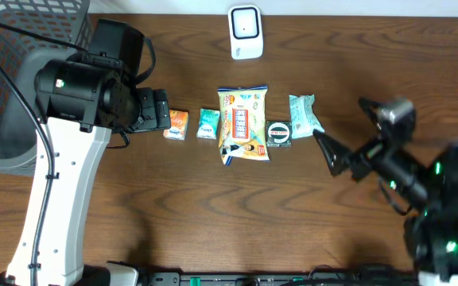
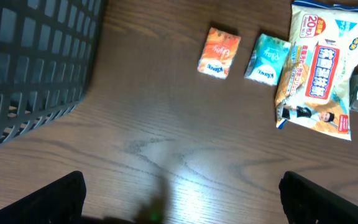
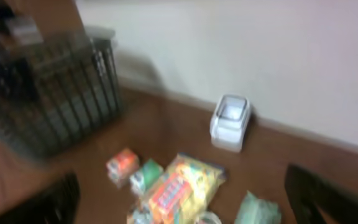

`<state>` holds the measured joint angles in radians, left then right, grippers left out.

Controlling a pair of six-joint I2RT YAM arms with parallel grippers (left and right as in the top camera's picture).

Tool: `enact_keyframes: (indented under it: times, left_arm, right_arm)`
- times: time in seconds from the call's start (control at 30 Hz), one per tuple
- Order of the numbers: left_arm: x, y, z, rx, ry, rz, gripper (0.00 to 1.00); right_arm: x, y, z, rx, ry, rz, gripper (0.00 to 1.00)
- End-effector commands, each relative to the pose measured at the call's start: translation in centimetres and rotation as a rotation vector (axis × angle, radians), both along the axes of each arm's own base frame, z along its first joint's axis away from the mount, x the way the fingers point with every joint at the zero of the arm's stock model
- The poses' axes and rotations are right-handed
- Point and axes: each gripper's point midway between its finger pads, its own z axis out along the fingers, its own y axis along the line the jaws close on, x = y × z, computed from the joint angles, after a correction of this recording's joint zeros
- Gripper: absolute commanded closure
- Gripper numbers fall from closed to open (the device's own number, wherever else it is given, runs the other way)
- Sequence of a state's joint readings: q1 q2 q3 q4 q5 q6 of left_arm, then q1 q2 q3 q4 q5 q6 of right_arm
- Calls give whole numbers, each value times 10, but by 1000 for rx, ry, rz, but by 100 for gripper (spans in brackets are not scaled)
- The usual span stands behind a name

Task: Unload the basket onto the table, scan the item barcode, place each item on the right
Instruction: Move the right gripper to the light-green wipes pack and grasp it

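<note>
Plainly, both jaws wide — nothing held

Soft, even light. Overhead view sharp, though the right arm (image 1: 408,171) is blurred. Left wrist view: pale glare on the table (image 2: 166,99) below-left of the bag (image 2: 319,78). Right wrist view blurred throughout

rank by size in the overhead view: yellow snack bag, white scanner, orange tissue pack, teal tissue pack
yellow snack bag
white scanner
orange tissue pack and teal tissue pack, about equal
</note>
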<state>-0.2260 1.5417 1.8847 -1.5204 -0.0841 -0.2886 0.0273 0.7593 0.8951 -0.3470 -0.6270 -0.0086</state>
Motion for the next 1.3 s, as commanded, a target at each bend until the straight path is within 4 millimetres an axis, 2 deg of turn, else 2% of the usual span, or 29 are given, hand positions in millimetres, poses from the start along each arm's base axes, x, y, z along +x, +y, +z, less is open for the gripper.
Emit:
enact_keyframes:
  times: [0.0, 0.1, 0.2, 0.33, 0.53, 0.6, 0.7, 0.73, 0.8, 0.93, 1.0, 1.1, 1.27]
  left_arm:
    - [-1, 1, -2, 5, 8, 6, 2]
    - [-1, 1, -2, 5, 8, 6, 2]
    - [-1, 1, -2, 5, 8, 6, 2]
    - [-1, 1, -2, 5, 8, 6, 2]
    - [-1, 1, -2, 5, 8, 6, 2]
    - [-1, 1, -2, 5, 8, 6, 2]
    - [-1, 1, -2, 5, 8, 6, 2]
    - [-1, 1, -2, 5, 8, 6, 2]
    - [-1, 1, -2, 5, 8, 5, 2]
    - [-1, 1, -2, 5, 8, 6, 2]
    - [-1, 1, -2, 5, 8, 6, 2]
    - [-1, 1, -2, 5, 7, 6, 2]
    - [-1, 1, -2, 5, 8, 6, 2]
  right_arm:
    - [22, 1, 7, -123, 69, 38, 1]
    - [26, 12, -7, -88, 182, 122, 1]
    - [21, 25, -24, -33, 287, 219, 1]
    - [26, 26, -50, -19, 407, 229, 1]
    - [44, 26, -55, 63, 482, 177, 2]
    - [53, 21, -57, 89, 505, 120, 15]
    - [72, 6, -62, 102, 537, -20, 29]
    - [79, 1, -62, 109, 547, -67, 38]
    - [97, -4, -56, 133, 580, -119, 45]
    - [128, -4, -51, 129, 672, -136, 41]
    - [148, -9, -64, 66, 771, -161, 40]
    - [159, -22, -96, -42, 912, -216, 37]
    - [166, -26, -157, -136, 1093, -187, 22]
